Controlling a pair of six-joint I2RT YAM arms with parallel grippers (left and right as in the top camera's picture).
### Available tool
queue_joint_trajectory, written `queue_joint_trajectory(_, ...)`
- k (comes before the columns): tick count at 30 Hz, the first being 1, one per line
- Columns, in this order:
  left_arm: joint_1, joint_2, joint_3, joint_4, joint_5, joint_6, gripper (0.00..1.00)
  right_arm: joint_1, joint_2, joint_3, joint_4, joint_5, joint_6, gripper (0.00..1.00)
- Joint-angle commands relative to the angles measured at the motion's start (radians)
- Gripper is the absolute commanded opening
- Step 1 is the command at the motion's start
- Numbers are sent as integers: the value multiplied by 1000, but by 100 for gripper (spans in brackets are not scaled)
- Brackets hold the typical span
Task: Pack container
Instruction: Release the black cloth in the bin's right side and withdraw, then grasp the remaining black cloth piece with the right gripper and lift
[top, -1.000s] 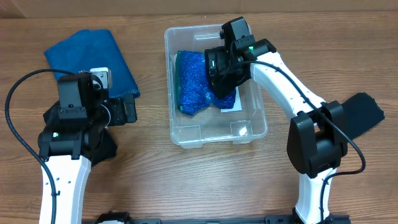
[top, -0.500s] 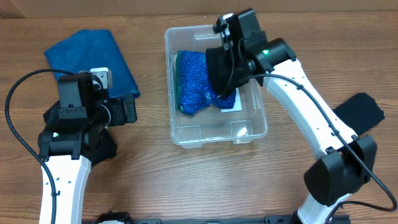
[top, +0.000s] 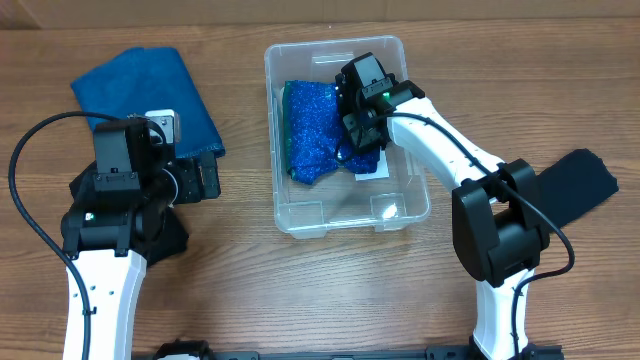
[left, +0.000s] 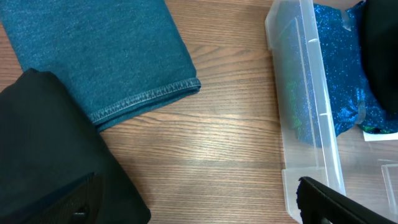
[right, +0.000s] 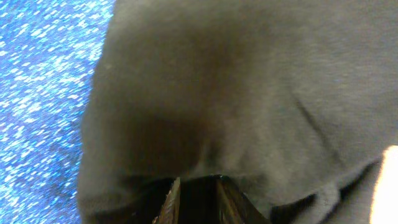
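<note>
Reaching into the container (top: 300, 216) at upper centre of the overhead frame, the right gripper (top: 358, 132) has its fingers (right: 169, 198) pinched nearly together on a dark cloth (right: 236, 81). That cloth bunches over the sparkly blue cloth (top: 308, 130) lying in the container's left half. Left gripper (top: 208, 178): frame left, jaws spread, holding nothing, just below the teal cloth (top: 145, 90) on the wooden table (top: 300, 300). Black cloth (top: 580, 185) at far right.

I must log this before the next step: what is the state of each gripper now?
Left gripper: open, holding nothing.
Right gripper: closed on the black cloth, inside the container.
</note>
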Motion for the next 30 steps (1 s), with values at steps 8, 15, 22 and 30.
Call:
queue_joint_trajectory(8, 8, 0, 21, 1, -4, 23, 100, -27, -247, 139, -69, 64, 124, 28)
queue_joint_trajectory(15, 8, 0, 21, 2, -4, 22, 100, -443, -483, 139, -217, -195, 375, 56)
queue_joint_trajectory(22, 8, 0, 21, 5, -4, 22, 100, -896, -484, 85, -397, -373, 375, 64)
queue_joint_trajectory(30, 8, 0, 21, 5, -4, 22, 100, -1245, -482, -140, -383, -436, 373, 97)
